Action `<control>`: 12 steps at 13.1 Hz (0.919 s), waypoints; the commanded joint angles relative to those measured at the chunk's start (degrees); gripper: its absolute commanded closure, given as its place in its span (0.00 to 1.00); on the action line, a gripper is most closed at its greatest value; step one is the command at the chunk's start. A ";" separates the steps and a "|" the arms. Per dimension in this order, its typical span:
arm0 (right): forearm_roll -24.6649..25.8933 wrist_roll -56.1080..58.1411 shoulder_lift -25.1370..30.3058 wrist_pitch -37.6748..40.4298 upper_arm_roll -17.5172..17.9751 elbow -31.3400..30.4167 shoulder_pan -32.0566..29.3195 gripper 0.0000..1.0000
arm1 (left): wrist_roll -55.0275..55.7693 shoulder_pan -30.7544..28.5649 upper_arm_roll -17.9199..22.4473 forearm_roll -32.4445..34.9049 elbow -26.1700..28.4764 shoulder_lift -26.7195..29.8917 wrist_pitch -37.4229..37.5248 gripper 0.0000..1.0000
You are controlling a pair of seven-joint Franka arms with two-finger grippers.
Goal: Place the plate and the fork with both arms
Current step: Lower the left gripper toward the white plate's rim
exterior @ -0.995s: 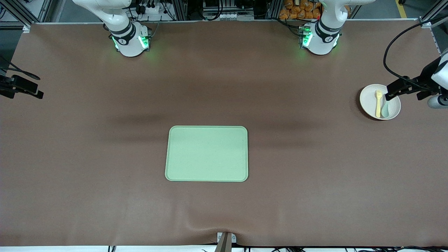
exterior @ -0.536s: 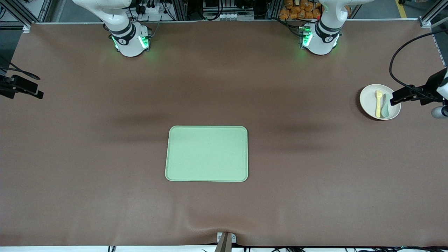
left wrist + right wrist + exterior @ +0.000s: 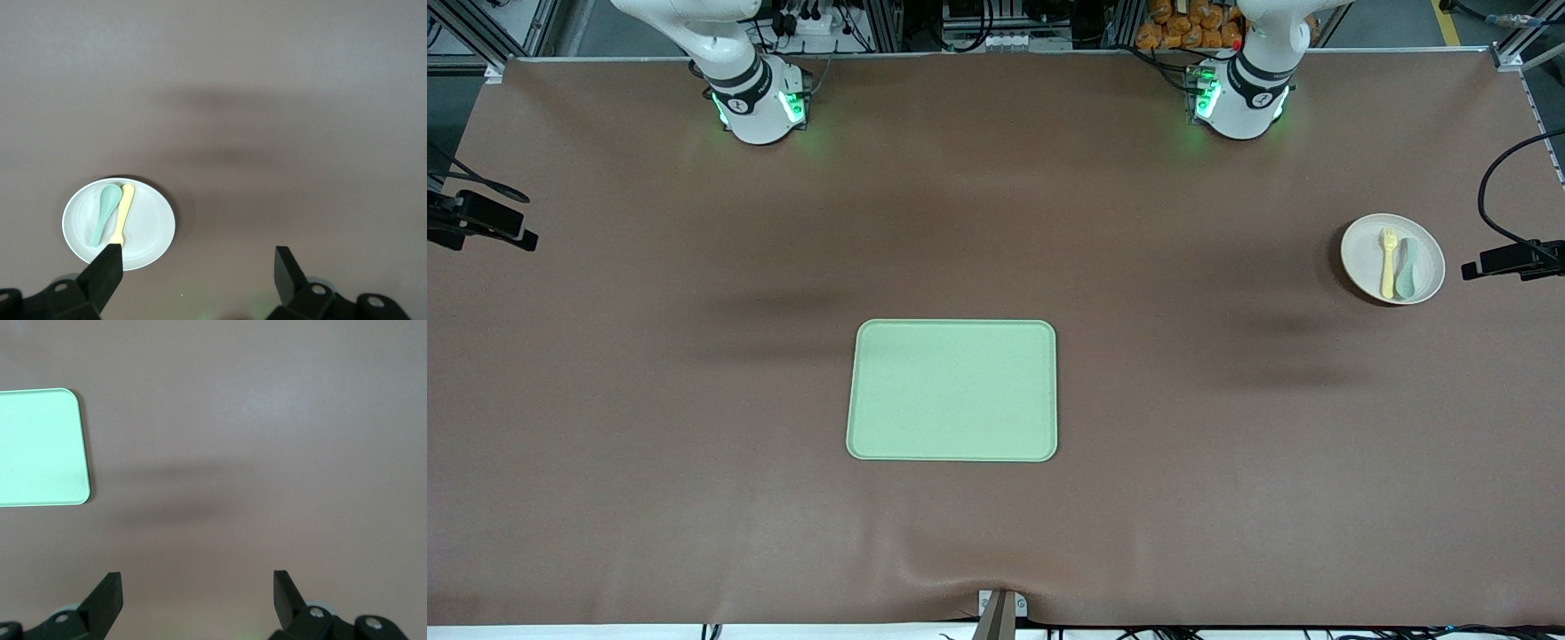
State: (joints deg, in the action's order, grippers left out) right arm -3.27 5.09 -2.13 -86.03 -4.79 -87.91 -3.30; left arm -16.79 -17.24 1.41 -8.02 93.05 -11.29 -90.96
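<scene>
The cream plate (image 3: 1373, 267) lies near the left arm's end of the table, with the pale-yellow fork (image 3: 1387, 263) and a grey-green spoon (image 3: 1405, 268) side by side on it. The left wrist view shows the plate (image 3: 147, 230), the fork (image 3: 123, 212) and the spoon (image 3: 105, 213). My left gripper (image 3: 197, 267) is open and empty, high in the air; in the front view (image 3: 1494, 261) it shows beside the plate, over the table's end. My right gripper (image 3: 197, 587) is open and empty, high over bare table at the right arm's end (image 3: 520, 237), where that arm waits.
A pale-green rectangular tray (image 3: 952, 390) lies at the table's middle, nearer to the front camera than the plate; one end shows in the right wrist view (image 3: 40, 447). A black cable (image 3: 1489, 191) hangs from the left arm.
My left gripper has drawn back from over the plate toward the left arm's end of the table, now mostly out of the front view. The plate, fork, spoon and right arm have not moved.
</scene>
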 commanded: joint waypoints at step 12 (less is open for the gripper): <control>0.02 -0.61 -0.15 -0.01 0.30 0.45 -0.22 0.00 | -16.87 -17.11 -0.26 2.30 15.49 -7.07 -18.19 0.00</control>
State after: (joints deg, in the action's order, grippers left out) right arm -3.27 5.09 -2.13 -86.03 -4.77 -87.91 -3.30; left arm -32.03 -31.94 1.62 -7.75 107.02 -18.71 -107.04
